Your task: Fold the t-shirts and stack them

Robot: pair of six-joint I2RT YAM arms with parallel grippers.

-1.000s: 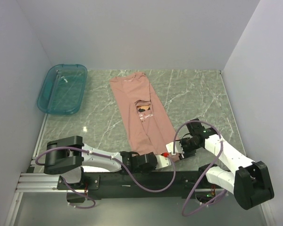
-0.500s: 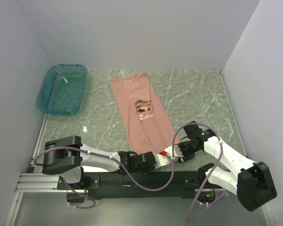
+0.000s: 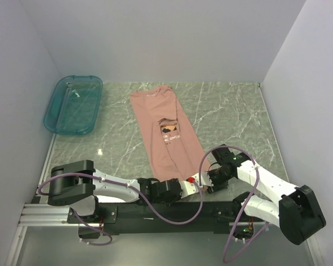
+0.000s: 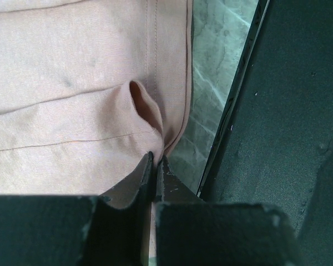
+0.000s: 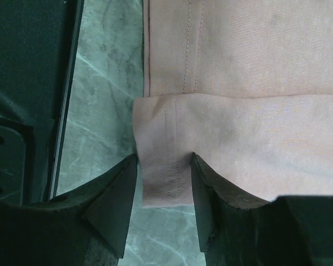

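A dusty-pink t-shirt (image 3: 166, 133), folded into a long strip, lies on the marble table with its hem at the near edge. My left gripper (image 3: 187, 185) is at the hem's near corner. In the left wrist view the left gripper (image 4: 157, 157) is shut on a pinched-up fold of the t-shirt (image 4: 72, 83) at the stitched hem. My right gripper (image 3: 203, 183) is at the hem's right corner. In the right wrist view the right gripper (image 5: 164, 158) is open, its fingers either side of a folded-over flap of the t-shirt (image 5: 244, 72).
A teal translucent tray (image 3: 72, 105) stands at the far left of the table. The black rail at the table's near edge (image 4: 255, 138) runs right beside both grippers and shows in the right wrist view as a black rail (image 5: 28, 83). White walls enclose the table.
My right gripper has slid slightly nearer onto the hem corner, and its jaws have narrowed a little. The left gripper stays shut on the hem.
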